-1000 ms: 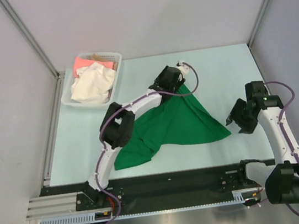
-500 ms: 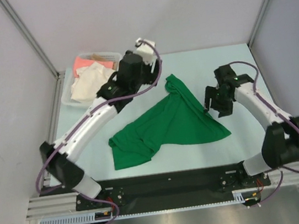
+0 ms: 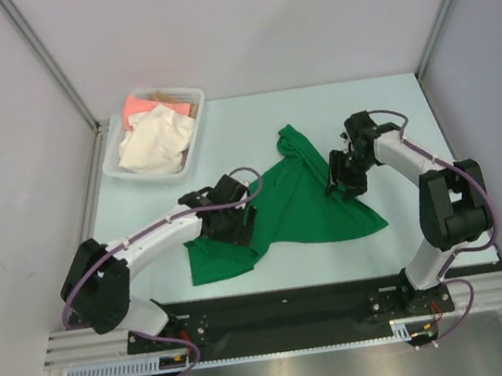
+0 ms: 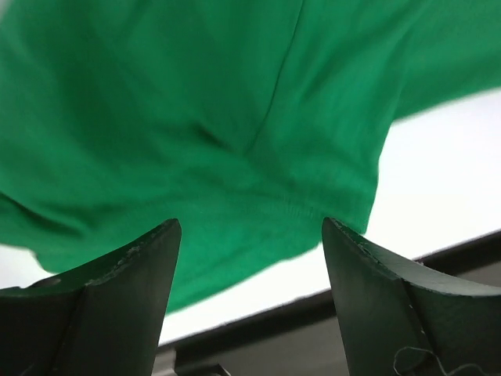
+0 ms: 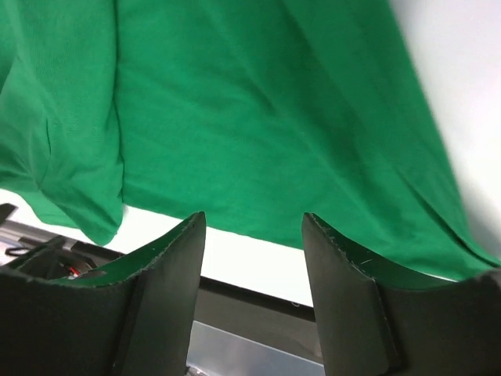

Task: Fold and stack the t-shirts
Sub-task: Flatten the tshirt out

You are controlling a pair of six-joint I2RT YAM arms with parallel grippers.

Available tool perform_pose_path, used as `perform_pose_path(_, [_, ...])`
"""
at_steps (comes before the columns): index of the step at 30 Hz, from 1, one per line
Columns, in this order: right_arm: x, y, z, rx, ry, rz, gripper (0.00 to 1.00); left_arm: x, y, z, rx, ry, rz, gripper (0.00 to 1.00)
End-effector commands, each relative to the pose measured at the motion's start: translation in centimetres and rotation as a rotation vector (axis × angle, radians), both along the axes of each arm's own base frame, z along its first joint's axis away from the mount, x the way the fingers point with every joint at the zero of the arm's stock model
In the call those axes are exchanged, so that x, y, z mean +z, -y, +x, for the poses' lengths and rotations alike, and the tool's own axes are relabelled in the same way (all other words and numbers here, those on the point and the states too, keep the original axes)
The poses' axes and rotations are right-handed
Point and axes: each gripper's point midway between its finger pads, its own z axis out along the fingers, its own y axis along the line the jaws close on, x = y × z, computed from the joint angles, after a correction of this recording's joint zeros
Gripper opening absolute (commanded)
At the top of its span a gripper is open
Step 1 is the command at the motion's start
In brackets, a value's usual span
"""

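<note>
The bright green t-shirt [image 3: 305, 208] lies crumpled in a rough triangle on the pale table. It fills the left wrist view [image 4: 196, 117] and the right wrist view [image 5: 258, 110]. My left gripper [image 3: 238, 230] is open and empty, low over the shirt's left part. My right gripper [image 3: 339, 185] is open and empty over the shirt's right edge. The cream-white t-shirt [image 3: 156, 141] and the salmon-pink t-shirt [image 3: 141, 103] lie bunched in the white basket [image 3: 193, 98] at the back left.
The table's dark front rail [image 3: 285, 300] runs between the arm bases. Grey walls and metal frame posts [image 3: 52, 71] enclose the table on three sides. Bare tabletop [image 3: 380, 104] lies at the back right.
My left arm has swung from the back of the table, near the basket, down over the shirt's left part. My right gripper has moved left onto the shirt's right edge. The shirt lies unchanged.
</note>
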Motion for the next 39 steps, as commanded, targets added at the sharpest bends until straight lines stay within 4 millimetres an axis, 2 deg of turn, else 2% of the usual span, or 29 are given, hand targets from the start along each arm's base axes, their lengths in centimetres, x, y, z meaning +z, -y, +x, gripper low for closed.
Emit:
perform_pose_path(1, [0.0, -1.1, -0.2, 0.036, 0.02, 0.042, 0.58, 1.1, 1.3, -1.0, 0.086, -0.009, -0.116, 0.79])
perform_pose_path(5, [-1.7, -0.4, -1.1, 0.013, -0.009, 0.003, 0.61, -0.7, 2.8, -2.0, 0.101, -0.106, -0.17, 0.76])
perform_pose_path(8, [-2.7, -0.1, -1.3, -0.006, -0.021, -0.015, 0.6, -0.7, 4.2, -1.4, 0.112, -0.111, -0.218, 0.67])
perform_pose_path(11, [-3.4, -0.2, -1.5, -0.014, -0.043, -0.013, 0.58, -0.8, 4.8, -0.9, 0.118, -0.111, -0.227, 0.67])
perform_pose_path(13, [-3.7, -0.3, -1.4, -0.02, -0.05, -0.014, 0.53, -0.9, 5.1, -0.6, 0.121, -0.113, -0.236, 0.67])
perform_pose_path(16, [-4.2, 0.0, -0.9, -0.034, -0.055, -0.043, 0.51, -2.2, 5.1, -0.6, 0.124, -0.152, -0.211, 0.67])
perform_pose_path(19, [-4.8, 1.0, -0.4, -0.068, -0.057, -0.092, 0.51, -2.5, 5.4, 0.2, 0.118, -0.14, -0.212, 0.52])
perform_pose_path(20, [-5.1, 1.3, -0.4, -0.084, -0.064, -0.103, 0.51, -2.3, 5.6, 0.8, 0.113, -0.121, -0.213, 0.43])
perform_pose_path(21, [-5.5, 1.8, -0.3, -0.101, -0.074, -0.123, 0.5, -2.6, 5.3, 1.4, 0.101, -0.111, -0.189, 0.37])
perform_pose_path(22, [-5.8, 2.2, -0.2, -0.124, -0.084, -0.127, 0.45, -2.3, 5.3, 2.2, 0.096, -0.09, -0.178, 0.32])
perform_pose_path(23, [-6.3, 2.5, -0.4, -0.154, -0.107, -0.131, 0.43, -1.0, 5.9, 3.8, 0.084, -0.046, -0.187, 0.18])
perform_pose_path(24, [-6.5, 2.8, -0.3, -0.172, -0.11, -0.135, 0.39, -0.6, 4.8, 5.2, 0.105, -0.013, -0.133, 0.08])
perform_pose_path(25, [-6.6, 3.3, -0.2, -0.198, -0.114, -0.135, 0.33, 1.0, 5.4, 7.3, 0.082, 0.038, -0.13, 0.0])
perform_pose_path(27, [-7.0, 3.9, -0.3, -0.238, -0.129, -0.134, 0.3, 2.7, 3.5, 10.7, 0.122, 0.14, -0.043, 0.0])
perform_pose_path(28, [-7.1, 4.2, -0.4, -0.254, -0.137, -0.13, 0.27, 4.8, 3.9, 13.2, 0.107, 0.216, -0.036, 0.0])
perform_pose_path(30, [-7.5, 5.0, -0.8, -0.284, -0.155, -0.13, 0.27, 6.6, 3.5, 16.1, 0.105, 0.295, 0.006, 0.0])
perform_pose_path(31, [-7.6, 5.3, -1.0, -0.296, -0.164, -0.132, 0.24, 9.9, 3.1, 18.9, 0.108, 0.392, 0.031, 0.0])
perform_pose_path(32, [-7.7, 6.1, -1.2, -0.322, -0.173, -0.133, 0.24, 9.6, 2.9, 20.5, 0.107, 0.405, 0.079, 0.0])
perform_pose_path(33, [-7.8, 6.5, -1.7, -0.344, -0.185, -0.138, 0.24, 10.7, 2.3, 22.1, 0.094, 0.451, 0.131, 0.0])
perform_pose_path(34, [-7.9, 7.1, -1.9, -0.362, -0.192, -0.141, 0.24, 14.3, 2.1, 24.1, 0.124, 0.533, 0.146, 0.0])
perform_pose_path(35, [-7.8, 7.3, -2.1, -0.374, -0.193, -0.135, 0.24, 13.3, 2.0, 25.5, 0.126, 0.529, 0.199, 0.09])
perform_pose_path(36, [-7.5, 7.5, -2.2, -0.38, -0.187, -0.133, 0.25, 14.0, 1.6, 26.2, 0.14, 0.541, 0.229, 0.31])
perform_pose_path(37, [-7.3, 7.5, -2.3, -0.367, -0.18, -0.132, 0.27, 16.0, 0.9, 26.8, 0.169, 0.572, 0.261, 0.58])
perform_pose_path(38, [-6.9, 7.4, -2.3, -0.351, -0.171, -0.124, 0.29, 15.7, 0.6, 26.8, 0.176, 0.568, 0.286, 0.99])
perform_pose_path(39, [-6.4, 7.5, -2.5, -0.337, -0.175, -0.128, 0.33, 17.0, 0.2, 26.2, 0.196, 0.587, 0.273, 1.0])
